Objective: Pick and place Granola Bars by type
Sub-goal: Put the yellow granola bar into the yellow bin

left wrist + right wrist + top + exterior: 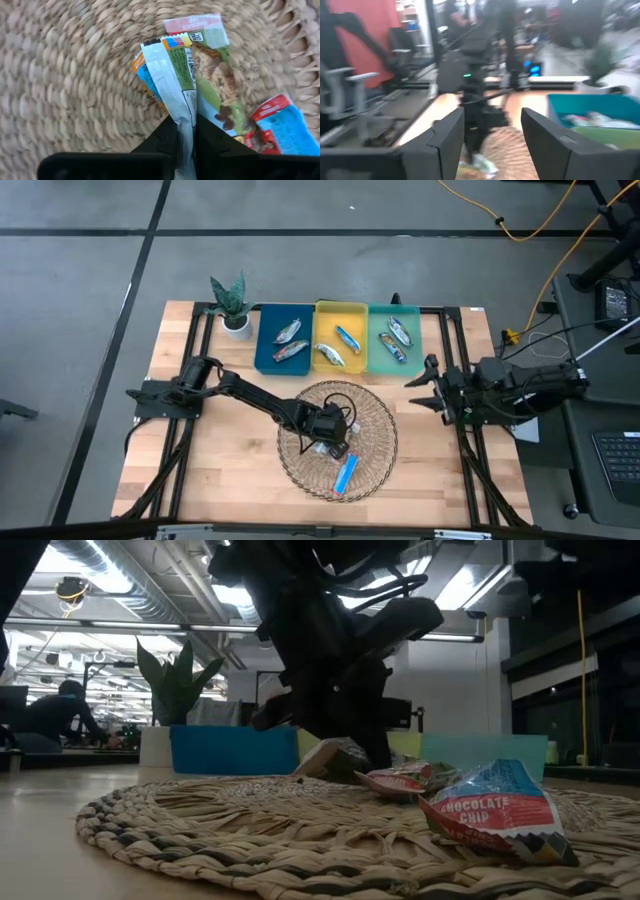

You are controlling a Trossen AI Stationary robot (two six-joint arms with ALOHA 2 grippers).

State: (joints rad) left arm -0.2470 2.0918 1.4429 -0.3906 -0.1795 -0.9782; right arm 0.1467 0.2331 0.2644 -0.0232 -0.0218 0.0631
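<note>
My left gripper [330,430] reaches down into the round wicker basket [337,440] and is shut on a green-and-silver granola bar [175,70]. Right beside that bar lie a bar printed with a granola picture [217,75], an orange-and-blue one [141,70] partly under it, and a blue-and-red one [285,125]. The low view shows a blue chocolate-chip bar [495,810] lying flat on the weave. My right gripper [425,385] hangs open at the table's right side, near the green tray, touching nothing. My left gripper pinches the green-and-silver bar by one end [185,112] between its two fingers [162,140], coming from above and pointing down. The bar runs out from the fingers over the neighbouring bars. Whether it is lifted clear of them I cannot tell.
Along the far edge stand a blue tray [262,350], a yellow tray [322,310] and a green tray [412,315], each holding two bars. A potted plant [232,305] stands left of the blue tray. Bare wood lies left and right of the basket.
</note>
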